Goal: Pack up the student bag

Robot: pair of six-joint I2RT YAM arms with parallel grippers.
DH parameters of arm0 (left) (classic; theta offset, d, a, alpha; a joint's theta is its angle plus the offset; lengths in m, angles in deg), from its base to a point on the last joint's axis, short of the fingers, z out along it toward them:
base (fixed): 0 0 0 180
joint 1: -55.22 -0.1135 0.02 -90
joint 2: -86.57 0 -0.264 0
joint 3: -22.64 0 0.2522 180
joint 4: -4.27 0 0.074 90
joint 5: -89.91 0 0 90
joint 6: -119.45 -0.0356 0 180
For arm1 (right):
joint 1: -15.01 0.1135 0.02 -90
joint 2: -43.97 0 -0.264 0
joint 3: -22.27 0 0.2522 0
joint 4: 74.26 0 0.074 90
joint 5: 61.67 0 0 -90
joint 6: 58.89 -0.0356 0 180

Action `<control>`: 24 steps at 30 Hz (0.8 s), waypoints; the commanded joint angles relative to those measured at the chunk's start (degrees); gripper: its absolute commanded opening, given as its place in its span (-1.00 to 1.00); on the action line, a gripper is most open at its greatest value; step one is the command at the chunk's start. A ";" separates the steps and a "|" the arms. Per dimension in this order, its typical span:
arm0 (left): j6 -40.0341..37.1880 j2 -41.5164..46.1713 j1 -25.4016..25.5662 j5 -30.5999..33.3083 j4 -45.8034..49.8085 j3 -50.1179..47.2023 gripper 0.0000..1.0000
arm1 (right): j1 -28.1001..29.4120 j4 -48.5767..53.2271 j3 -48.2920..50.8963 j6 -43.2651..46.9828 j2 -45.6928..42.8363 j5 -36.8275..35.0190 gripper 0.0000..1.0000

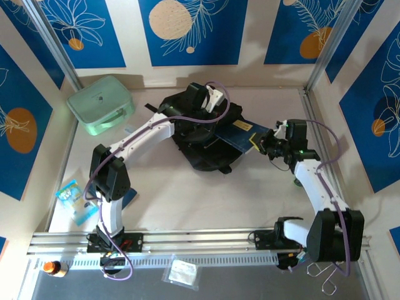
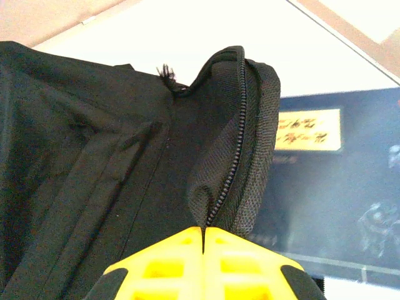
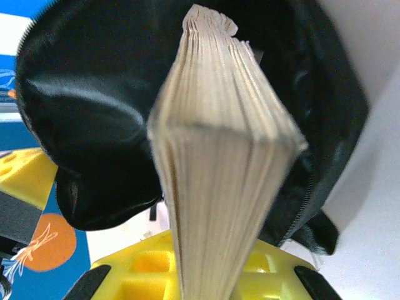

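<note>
On the book point(image 2: 334, 200), the yellow label point(image 2: 309, 129) is too blurred to read.

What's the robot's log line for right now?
left gripper: shut on bag rim, holding it open | right gripper: shut on book | book: far end at bag mouth

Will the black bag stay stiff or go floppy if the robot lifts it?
Probably floppy: the student bag slumps in soft folds, and its zip edge bends where the left tool pinches it. It likely drags rather than rolls. The book at its mouth could shove it sideways.
</note>
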 commanded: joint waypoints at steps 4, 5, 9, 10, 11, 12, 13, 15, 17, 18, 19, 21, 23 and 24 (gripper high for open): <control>0.45 3.84 0.32 -3.62 -5.22 -0.17 -1.00 | 5.82 -6.06 -1.23 -4.09 3.61 -1.00 -0.89; 0.50 4.02 0.31 -3.63 -5.46 -0.42 -1.00 | 6.23 -5.00 -1.68 -4.54 4.21 -2.37 -0.88; 0.80 4.83 0.29 -3.71 -6.62 -1.82 -1.00 | 7.49 -3.78 -1.73 -6.24 5.25 -6.20 -0.88; 0.84 5.02 0.29 -3.88 -6.94 -2.14 -1.00 | 7.79 -4.44 -1.57 -6.47 5.51 -6.37 -0.88; 0.94 5.33 0.34 -4.13 -7.22 -2.53 -1.00 | 8.05 -5.48 -1.41 -6.63 6.19 -6.03 -0.88; 1.02 5.45 0.32 -4.32 -7.36 -2.85 -1.00 | 8.16 -6.31 -1.66 -6.99 7.20 -5.32 -0.88; 1.07 5.55 0.29 -4.41 -7.39 -2.99 -1.00 | 8.38 -6.86 -1.96 -7.33 8.07 -4.88 -0.88; 1.01 6.03 0.34 -4.52 -7.49 -3.62 -1.00 | 9.34 -7.99 -2.75 -7.69 9.95 -5.38 -0.88; 1.13 6.60 0.34 -4.35 -8.28 -4.66 -1.00 | 10.02 -9.17 -3.71 -8.09 11.75 -6.14 -0.89; 1.31 6.86 0.34 -4.39 -8.79 -5.02 -1.00 | 10.28 -9.70 -4.20 -8.37 12.88 -7.03 -0.89; 1.40 6.97 0.26 -4.49 -9.05 -5.22 -1.00 | 10.65 -9.77 -4.75 -8.80 13.81 -8.17 -0.90; 1.68 6.97 0.34 -5.00 -9.33 -5.11 -1.00 | 11.37 -10.52 -6.17 -10.18 16.58 -10.97 -0.90; 2.09 6.94 0.34 -5.21 -9.54 -4.94 -1.00 | 12.93 -9.28 -8.46 -10.83 19.62 -15.24 -0.90; 2.34 6.96 0.33 -5.28 -9.58 -5.01 -1.00 | 13.71 -8.89 -9.92 -10.48 21.67 -16.71 -0.90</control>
